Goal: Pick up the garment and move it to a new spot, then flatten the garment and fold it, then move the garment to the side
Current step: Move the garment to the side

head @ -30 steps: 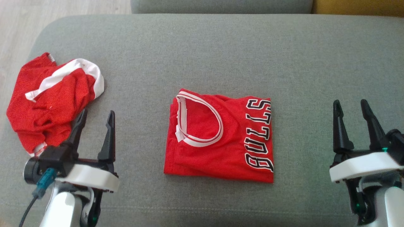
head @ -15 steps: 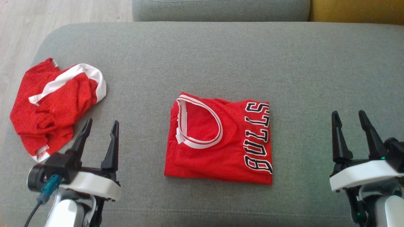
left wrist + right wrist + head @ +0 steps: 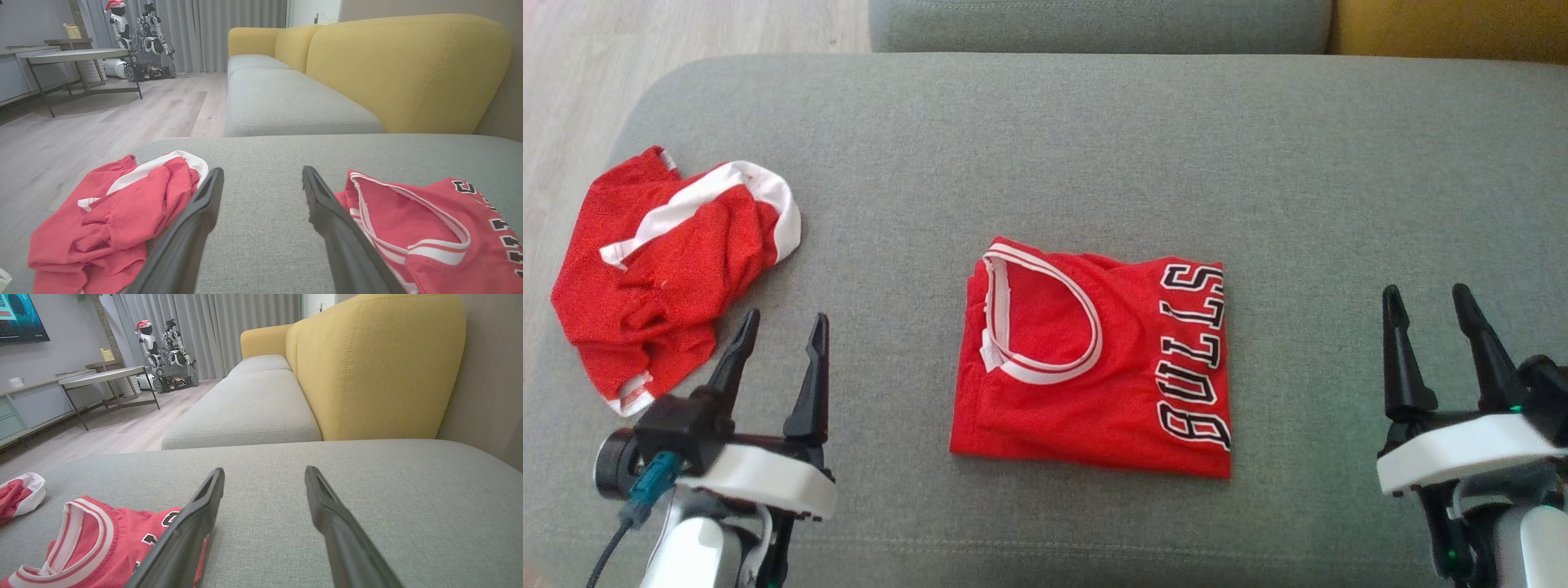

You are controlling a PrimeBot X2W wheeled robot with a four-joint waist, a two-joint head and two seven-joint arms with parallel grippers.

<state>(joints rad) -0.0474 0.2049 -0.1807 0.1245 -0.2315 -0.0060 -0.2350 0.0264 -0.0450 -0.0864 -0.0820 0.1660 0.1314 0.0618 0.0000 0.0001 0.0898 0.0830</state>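
Observation:
A red jersey with white trim and black-and-white lettering, the garment (image 3: 1094,359), lies folded into a neat rectangle in the middle of the grey sofa seat (image 3: 1045,147). It also appears at lower right in the left wrist view (image 3: 425,228) and at lower left in the right wrist view (image 3: 94,543). My left gripper (image 3: 780,322) hovers open at lower left, between the folded garment and a crumpled red cloth. My right gripper (image 3: 1425,292) stands open at lower right, well clear of the garment. Nothing sits between either pair of fingers.
A crumpled red cloth with a white band (image 3: 662,261) lies at the seat's left end, close to my left gripper. Wooden floor (image 3: 572,73) runs past that left edge. A yellow sofa back (image 3: 408,69), another grey seat (image 3: 286,102), a low table (image 3: 73,55) and another robot (image 3: 143,41) stand farther off.
The whole head view has shifted a little, so the camera moved. My left gripper sits slightly lower in the picture. The garment and the crumpled cloth lie as before.

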